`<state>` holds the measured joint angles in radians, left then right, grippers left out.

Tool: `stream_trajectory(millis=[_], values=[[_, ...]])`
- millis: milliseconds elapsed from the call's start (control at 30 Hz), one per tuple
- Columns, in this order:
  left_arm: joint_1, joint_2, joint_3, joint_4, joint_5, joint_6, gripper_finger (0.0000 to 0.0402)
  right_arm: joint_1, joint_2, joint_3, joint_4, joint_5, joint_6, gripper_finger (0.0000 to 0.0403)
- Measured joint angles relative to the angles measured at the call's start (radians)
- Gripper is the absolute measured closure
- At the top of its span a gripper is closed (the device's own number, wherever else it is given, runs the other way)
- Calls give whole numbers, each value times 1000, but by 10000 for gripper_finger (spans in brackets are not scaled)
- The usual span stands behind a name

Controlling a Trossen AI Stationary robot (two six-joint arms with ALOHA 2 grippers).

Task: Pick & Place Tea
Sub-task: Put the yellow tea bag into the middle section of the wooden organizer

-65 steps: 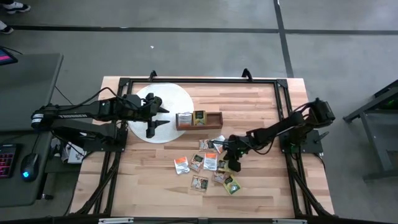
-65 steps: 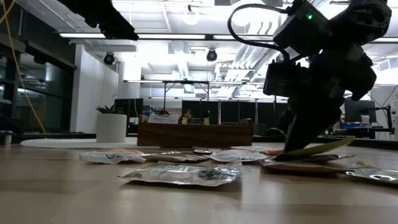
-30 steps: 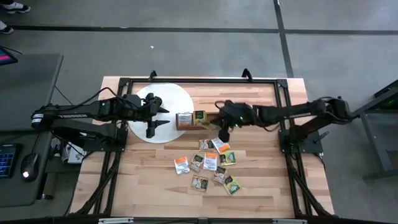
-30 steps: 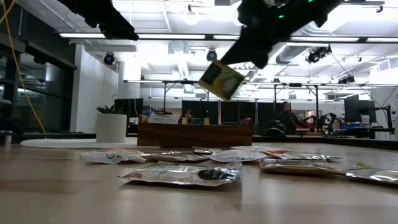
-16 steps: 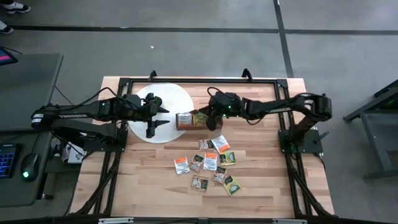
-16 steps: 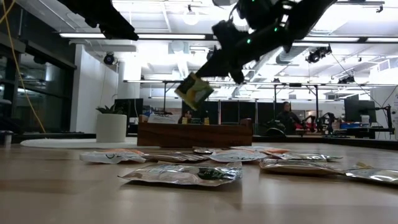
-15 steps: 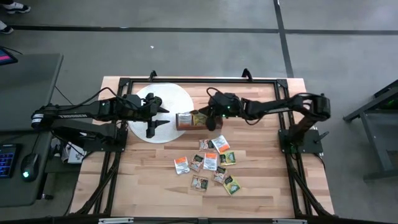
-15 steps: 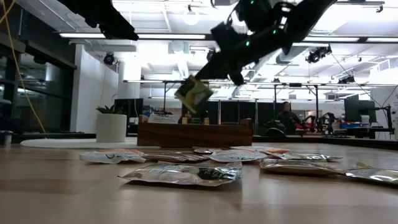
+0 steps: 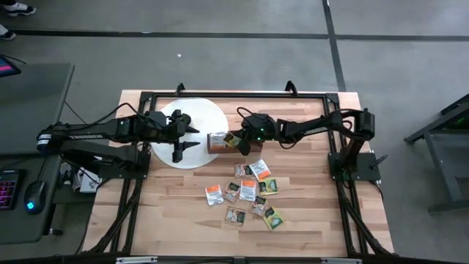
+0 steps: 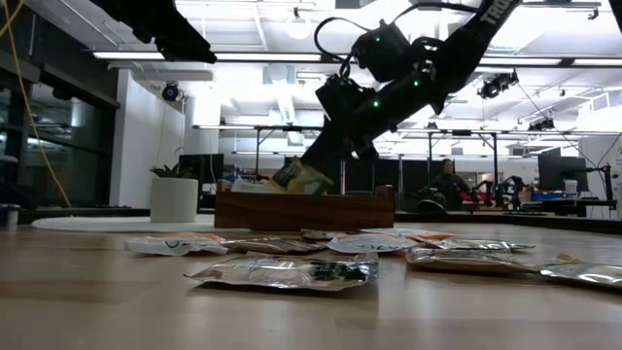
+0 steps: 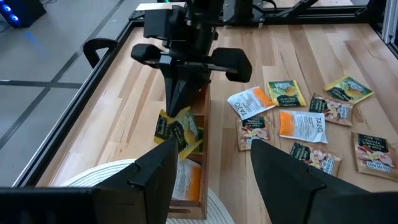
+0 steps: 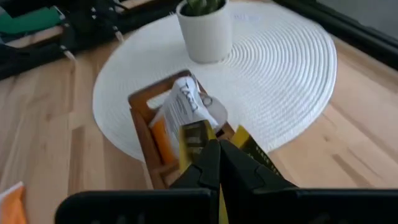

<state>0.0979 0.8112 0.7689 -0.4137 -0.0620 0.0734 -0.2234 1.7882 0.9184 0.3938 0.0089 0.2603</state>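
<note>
Green-and-yellow sachet (image 10: pixel 300 178) tilted over wooden box (image 10: pixel 304 209), perhaps touching it, other sachets (image 9: pixel 249 192) scattered flat on table

Both arms were dark, nearly black, built of slim tubular links with bulkier joint housings. The left arm (image 9: pixel 95 132) carried a pale band with small lettering along its forearm link; a thin black cable looped off it. The left gripper (image 9: pixel 183 136) showed two black tapered fingers (image 11: pixel 149 180), broad and flat-faced. The right arm (image 9: pixel 322 125) had small green indicator lights near the wrist and a black cable arcing above it. The right gripper (image 10: pixel 313 165) ended in narrow black fingers on a wide crossbar.
</note>
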Motion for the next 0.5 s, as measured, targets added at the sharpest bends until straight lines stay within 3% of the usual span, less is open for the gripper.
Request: stream_trajectory(millis=[500], values=[[0, 0, 0, 0, 0, 0, 199, -13, 0, 0, -18, 3, 38, 401]])
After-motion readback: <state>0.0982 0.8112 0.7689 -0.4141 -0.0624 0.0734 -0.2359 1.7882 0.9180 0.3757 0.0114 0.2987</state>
